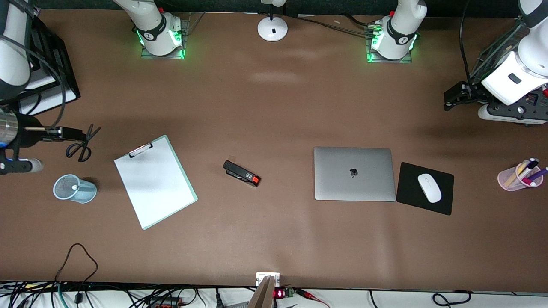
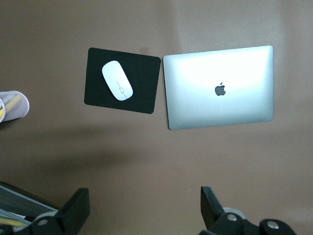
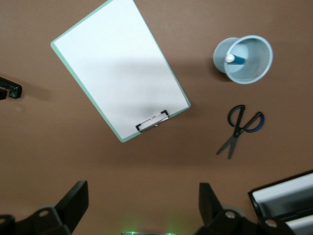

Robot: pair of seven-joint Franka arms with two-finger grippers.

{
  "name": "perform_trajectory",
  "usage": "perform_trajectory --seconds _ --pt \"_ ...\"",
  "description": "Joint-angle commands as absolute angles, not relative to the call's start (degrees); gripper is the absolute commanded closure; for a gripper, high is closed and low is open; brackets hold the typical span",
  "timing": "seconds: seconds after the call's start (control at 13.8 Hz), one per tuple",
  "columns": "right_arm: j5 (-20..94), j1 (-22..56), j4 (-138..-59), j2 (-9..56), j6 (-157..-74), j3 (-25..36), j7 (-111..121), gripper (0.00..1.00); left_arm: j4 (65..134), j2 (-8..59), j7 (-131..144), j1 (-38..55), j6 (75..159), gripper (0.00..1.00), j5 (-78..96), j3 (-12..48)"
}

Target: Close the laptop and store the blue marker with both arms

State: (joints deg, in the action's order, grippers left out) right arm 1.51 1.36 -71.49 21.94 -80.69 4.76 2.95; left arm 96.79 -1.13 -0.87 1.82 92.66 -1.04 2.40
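The silver-grey laptop (image 1: 354, 173) (image 2: 220, 88) lies on the brown table with its lid down and the apple logo facing up. The blue marker (image 3: 235, 59) (image 1: 75, 187) stands in a pale blue mesh cup (image 3: 254, 61) (image 1: 79, 190) toward the right arm's end, whitish end up. My left gripper (image 2: 145, 205) (image 1: 456, 96) hangs open and empty above the table at the left arm's end. My right gripper (image 3: 142, 200) is open and empty, up over the table near the scissors and clipboard.
A black mousepad (image 1: 443, 201) with a white mouse (image 1: 429, 187) lies beside the laptop, and a pink cup of markers (image 1: 513, 179) past it. Mid-table are a black stapler (image 1: 241, 173) and a clipboard (image 1: 155, 187). Scissors (image 1: 81, 145) lie near the mesh cup. A black tray (image 1: 51, 72) sits at the right arm's end.
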Motion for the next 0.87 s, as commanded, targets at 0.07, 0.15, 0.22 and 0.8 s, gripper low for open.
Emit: perform_trajectory --seconds 0.07,0.15,0.22,0.8 --pt "0.2 1.1 -82.2 14.6 -88.6 4.6 0.7 0.00 94.9 -0.4 -1.9 1.5 91.1 0.00 -0.9 2.5" --pt "-0.1 1.0 -85.5 12.8 -91.3 4.7 0.4 0.00 94.9 -0.4 -1.9 1.5 90.8 0.00 -0.9 2.5" --pt "-0.1 0.8 -87.4 11.9 -92.5 4.7 0.4 0.00 94.9 -0.4 -1.9 1.5 90.7 0.00 -0.9 2.5" --pt "-0.6 1.5 -98.1 3.1 -96.9 4.5 0.5 0.00 94.9 -0.4 -1.9 1.5 90.4 0.00 -0.9 2.4"
